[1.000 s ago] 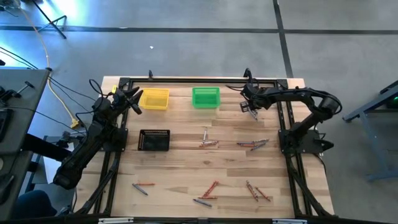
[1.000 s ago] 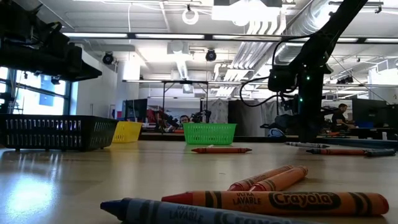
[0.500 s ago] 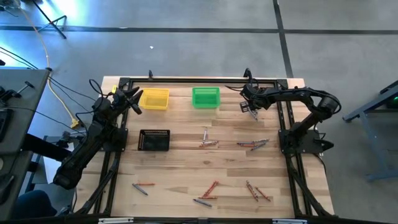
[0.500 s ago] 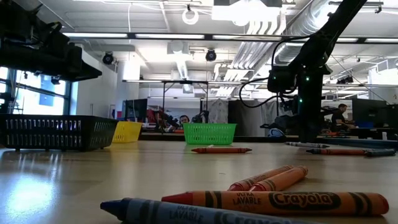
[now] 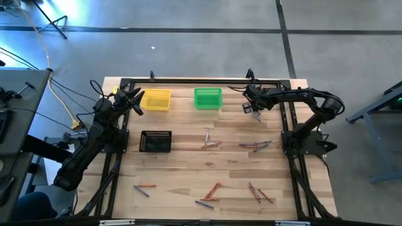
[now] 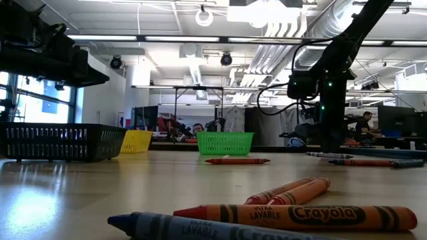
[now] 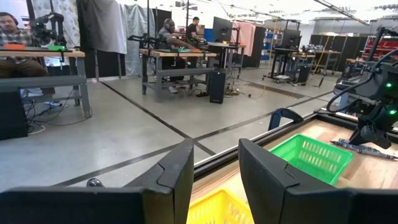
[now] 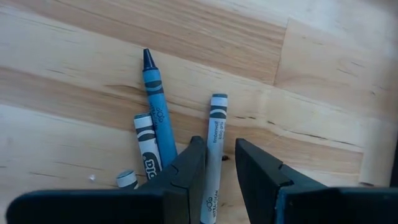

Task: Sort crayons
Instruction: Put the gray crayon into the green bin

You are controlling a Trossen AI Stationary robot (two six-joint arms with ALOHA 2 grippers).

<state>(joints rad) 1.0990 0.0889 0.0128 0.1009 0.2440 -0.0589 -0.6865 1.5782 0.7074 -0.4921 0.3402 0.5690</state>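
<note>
Nothing has moved; my right pincer (image 8: 214, 163), still open around a grey crayon (image 8: 213, 155) beside the green bin (image 5: 208, 98), must close there.

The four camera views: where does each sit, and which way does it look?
High view: above the table, looking straight down; left gripper and right gripper show.
Low view: table-top height, looking across crayons into the room; an arm shows.
Left wrist view: on left arm, facing out into the room; own fingers show.
Right wrist view: on right arm, facing crayons; gripper shows.
First three share the green bin.
</note>
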